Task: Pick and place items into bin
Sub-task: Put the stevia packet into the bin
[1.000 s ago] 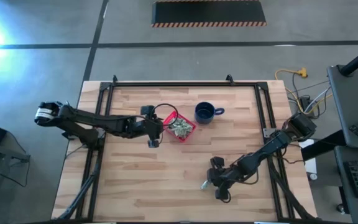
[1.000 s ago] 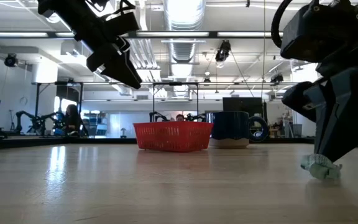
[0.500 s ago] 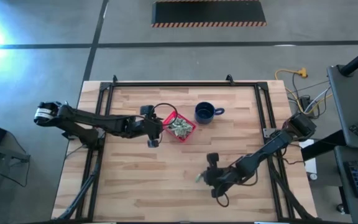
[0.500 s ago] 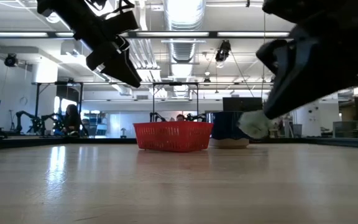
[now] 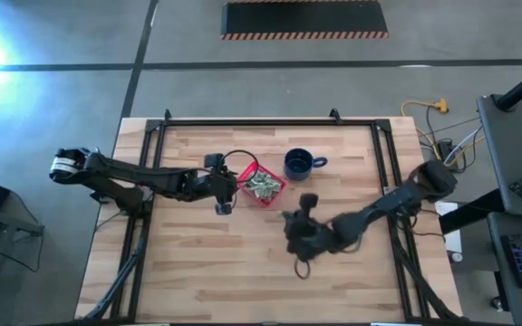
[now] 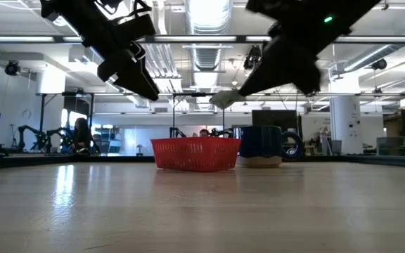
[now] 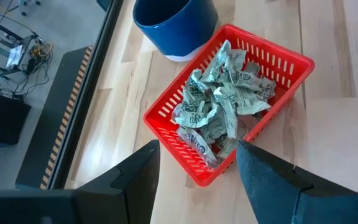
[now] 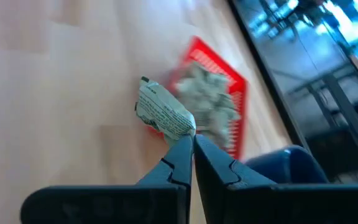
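The red bin [image 5: 280, 188] stands mid-table, with several pale green-and-white crinkled items [image 7: 222, 99] piled inside it. My left gripper [image 7: 197, 168] hangs open above the table just left of the bin [image 7: 166, 134], holding nothing. My right gripper [image 5: 290, 220] is in the air to the near right of the bin, shut on one more wrapped item [image 8: 163, 115]. In the low view that item [image 6: 223, 99] is well above the bin's rim [image 6: 195, 143]. My right gripper pinches one end of the crinkled item [image 8: 182, 129] between its two fingertips. The fingers slant downward, coming from the table's near right toward the bin. The rest of the item sticks out ahead of the fingertips, lifted clear of the table.
A dark blue mug [image 5: 299, 164] stands just right of the bin toward the far edge, its handle pointing right. Black frame rails [image 5: 383, 154] run along the table's sides and far edge. Bare wood lies left of and in front of the bin.
My right gripper has lifted the item off the table at the near right and carried it up and toward the bin, turning its wrist on the way. The item, which lay on the wood, now hangs clear in the air.
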Tool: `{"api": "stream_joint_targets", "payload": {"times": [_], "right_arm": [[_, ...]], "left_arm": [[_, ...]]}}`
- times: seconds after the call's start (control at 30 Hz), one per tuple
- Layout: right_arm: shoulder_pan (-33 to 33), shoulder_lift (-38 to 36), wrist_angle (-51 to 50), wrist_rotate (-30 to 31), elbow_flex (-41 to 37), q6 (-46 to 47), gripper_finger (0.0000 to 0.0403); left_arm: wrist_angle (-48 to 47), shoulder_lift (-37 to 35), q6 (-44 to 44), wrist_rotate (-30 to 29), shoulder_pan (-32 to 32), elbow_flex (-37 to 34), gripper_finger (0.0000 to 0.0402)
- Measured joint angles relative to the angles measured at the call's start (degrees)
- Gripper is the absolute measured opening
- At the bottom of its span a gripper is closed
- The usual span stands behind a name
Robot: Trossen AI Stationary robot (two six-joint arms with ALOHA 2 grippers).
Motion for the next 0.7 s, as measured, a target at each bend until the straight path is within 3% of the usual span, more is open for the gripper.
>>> {"api": "stream_joint_targets", "payload": {"times": [0.33,0.7], "right_arm": [[-13.57,0.0,4.35,-3.2,-0.71,-3.14,0.0008],[-18.46,0.0,15.14,-10.11,-1.57,-11.54,0.0009]], "left_arm": [[2.51,0.0,-0.02,0.01,0.0,-0.79,0.0196],[2.86,-0.24,0.04,0.0,0.02,-0.81,0.0196]]}}
